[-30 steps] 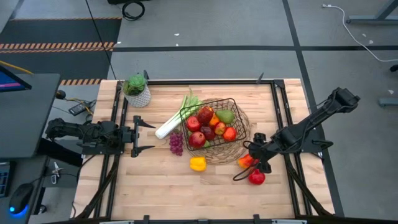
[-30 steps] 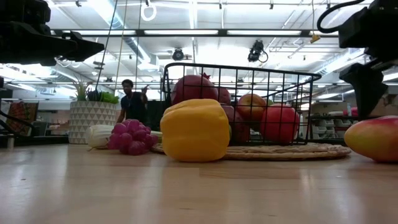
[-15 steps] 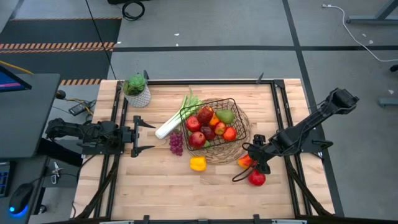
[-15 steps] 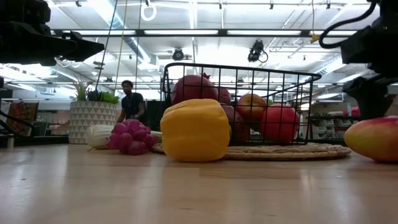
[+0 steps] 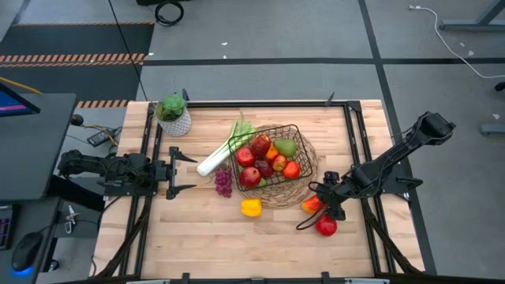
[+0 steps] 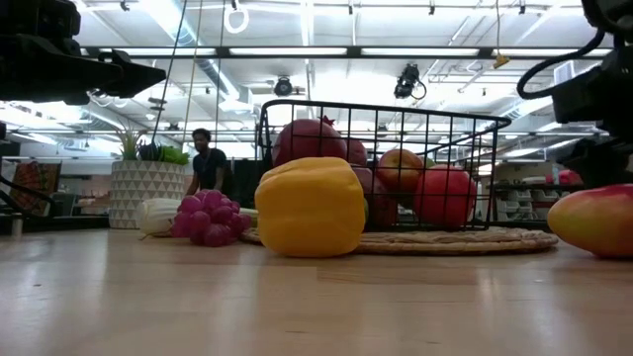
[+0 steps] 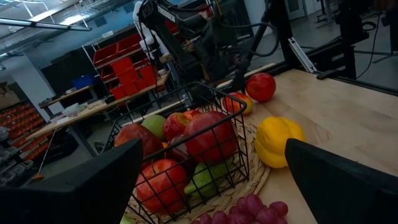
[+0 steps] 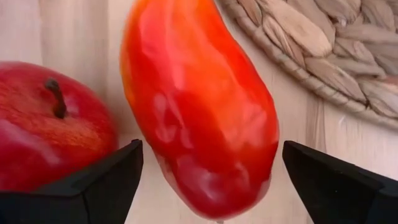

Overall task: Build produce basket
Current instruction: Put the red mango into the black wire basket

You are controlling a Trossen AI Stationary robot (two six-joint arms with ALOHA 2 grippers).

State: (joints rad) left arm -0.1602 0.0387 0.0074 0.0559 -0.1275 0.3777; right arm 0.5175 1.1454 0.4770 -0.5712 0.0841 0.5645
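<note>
Lowered since the earlier frames: the right gripper (image 5: 322, 201), now down over the orange-red mango right of the middle of the tabletop (image 5: 197, 237); everything else is unmoved.

Right gripper: fingers spread wide, one on each side of the mango, not closed on it, holding nothing. In the right wrist view the mango (image 8: 202, 112) fills the gap between the fingers, with a red apple (image 8: 50, 127) just beside it and the wicker base (image 8: 323, 56) at the other side.

Left gripper (image 5: 183, 173): waiting at the left edge of the tabletop, fingers wide apart, empty.

Basket (image 5: 272, 158): dark wire mesh on a round wicker base, middle of the tabletop, holding red apples, a green pear and other fruit.

Loose produce: yellow pepper (image 5: 251, 207) just off the basket's near side; purple grapes (image 5: 224, 182) and leek (image 5: 223, 150) at its left side; red apple (image 5: 326, 226) near the right gripper.

Potted plant (image 5: 173, 114): far left corner.

Person (image 6: 208, 163): standing in the room beyond.
</note>
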